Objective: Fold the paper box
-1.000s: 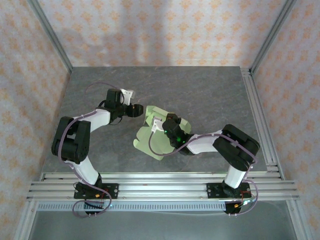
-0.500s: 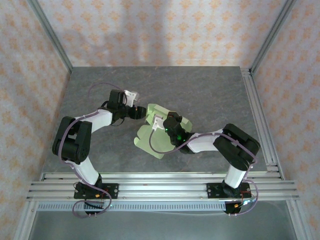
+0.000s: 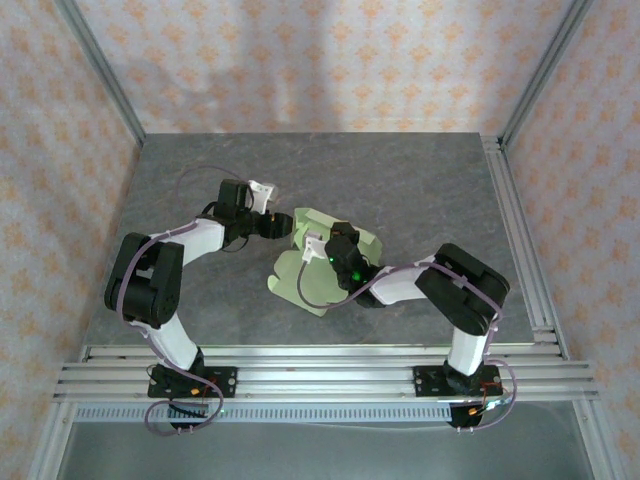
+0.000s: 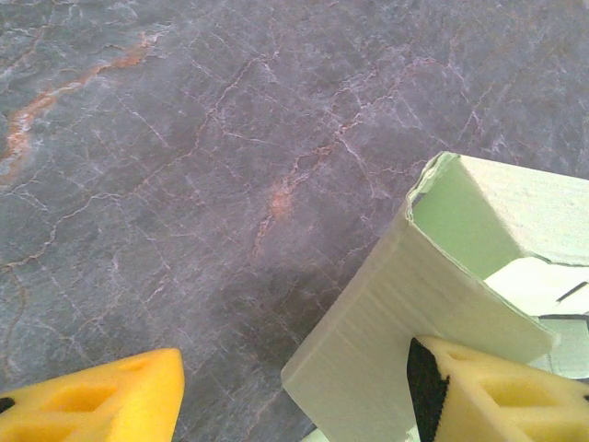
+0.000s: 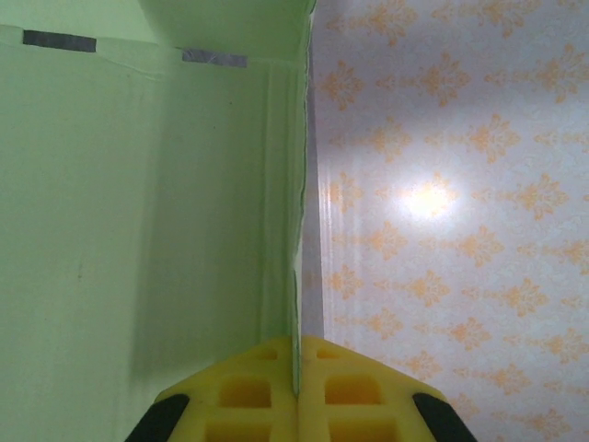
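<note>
The paper box [image 3: 303,290] lies on the table [image 3: 430,180], right under the right jaws and just beside the left jaws. It is not a box yet. Part of it lies flat and part stands up.

The right jaws are squeezed tight together on a thin edge of the card. In the right wrist view, the green card runs straight up from between the two yellow pads [image 5: 248,396]. I think this grip is there to hold that side standing and to stop the card sliding about.

The left jaws are about half open and hold nothing. One yellow pad [image 4: 502,396] sits right at a folded-up wall of the box. The other pad [image 4: 92,401] hangs over bare table, well apart from the card. So the standing wall is in the gap between them, close to one pad. That looks like a ready spot for pushing or pinching this wall over.

The folding looks only partly done, because flaps beside the right jaws lie flat. The card is thin, so a hard squeeze could crease it in the wrong place.
</note>
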Robot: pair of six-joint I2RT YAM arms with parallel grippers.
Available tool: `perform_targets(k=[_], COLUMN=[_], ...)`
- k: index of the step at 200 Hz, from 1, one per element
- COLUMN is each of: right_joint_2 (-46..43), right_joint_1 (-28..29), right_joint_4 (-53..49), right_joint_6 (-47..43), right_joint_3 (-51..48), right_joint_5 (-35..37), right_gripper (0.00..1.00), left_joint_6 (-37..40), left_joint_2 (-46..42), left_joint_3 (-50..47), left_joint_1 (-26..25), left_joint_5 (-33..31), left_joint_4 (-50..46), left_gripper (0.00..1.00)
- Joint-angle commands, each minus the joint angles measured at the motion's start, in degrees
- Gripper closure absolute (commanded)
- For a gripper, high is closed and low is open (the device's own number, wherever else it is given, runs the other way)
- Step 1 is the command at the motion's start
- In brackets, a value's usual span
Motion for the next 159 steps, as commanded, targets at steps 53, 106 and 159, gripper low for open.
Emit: perform_targets(k=[53, 106, 159], right_joint_2=[0.30, 0.04, -0.01], right_joint_1=[-0.07, -0.03, -0.04], right_joint_4=[0.59, -0.21, -1.70], right_joint_6=[-0.61, -0.34, 0.78], right_joint_3=[1.87, 2.58, 3.29], right_joint_5=[1.27, 1.12, 0.82], right_gripper=[0.96, 0.96, 0.96], left_joint_6=[2.76, 4.25, 3.90], left_joint_2=[0.37, 2.11, 3.92], left_joint_3=[0.49, 3.03, 5.29], left_joint_1=[-3.07, -3.74, -3.83], left_joint_5=[3.50, 3.28, 5.99], left_joint_4=[-2.34, -4.81, -4.69], left_gripper=[0.34, 0.34, 0.39])
